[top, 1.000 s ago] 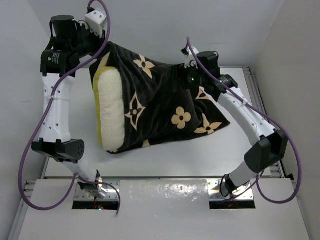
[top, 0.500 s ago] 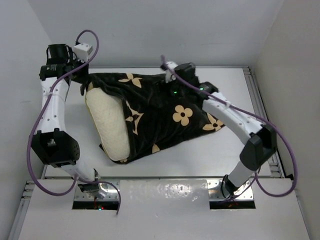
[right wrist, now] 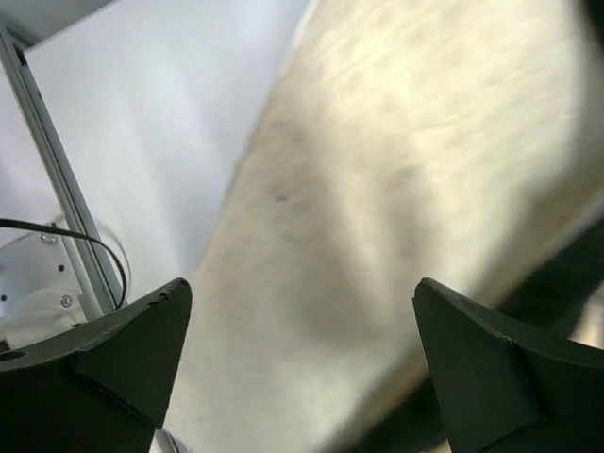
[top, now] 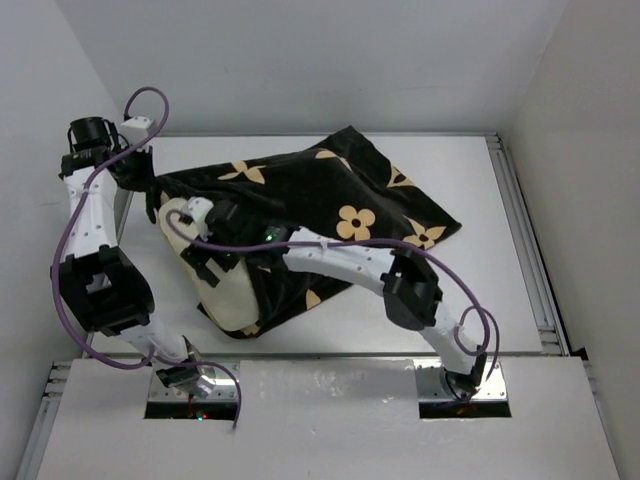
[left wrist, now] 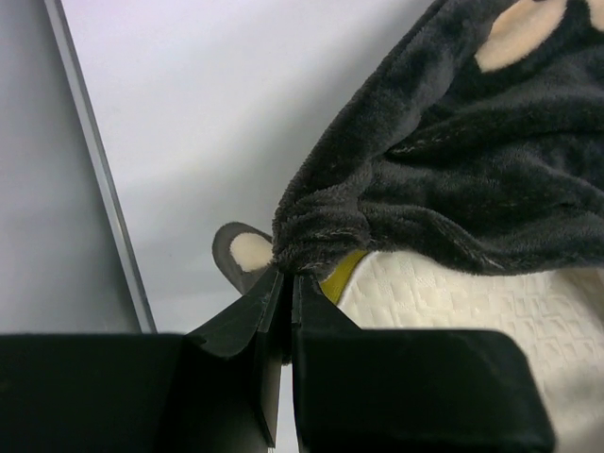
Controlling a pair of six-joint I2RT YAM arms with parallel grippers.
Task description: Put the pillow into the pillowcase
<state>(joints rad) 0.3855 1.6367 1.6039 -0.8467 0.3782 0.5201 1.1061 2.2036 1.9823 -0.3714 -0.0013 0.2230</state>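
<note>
The pillow [top: 228, 288] lies close to the left edge of the tabletop, about midway between the far and near edges. Only its left end shows, a cream quilted bulge poking out of the open mouth of the pillowcase [top: 330, 195]. The rest of it is under the black fabric. The left wrist view shows the dimpled cover [left wrist: 453, 311] and a strip of yellow piping [left wrist: 342, 274] just below the gathered hem of the case [left wrist: 472, 160].

The pillowcase spreads from the far-left corner across the middle of the table [top: 480, 290]. One corner points at the far edge and another reaches toward the right edge. Its tan flower prints face up.

The left gripper [top: 150, 188] is at the far-left corner. Its fingers [left wrist: 269, 302] are pressed together on a bunched fold of the case's hem, right at the pillow's corner, and the fabric is drawn into tight wrinkles at the pinch.

The right arm stretches from its base at the near edge across the case. It brings the right gripper [top: 205, 245] over the exposed end of the pillow. In the right wrist view its jaws are spread wide, with the pillow's surface [right wrist: 377, 170] filling the space between them. That picture is blurred, so I cannot tell if the fingertips touch the cover.
</note>
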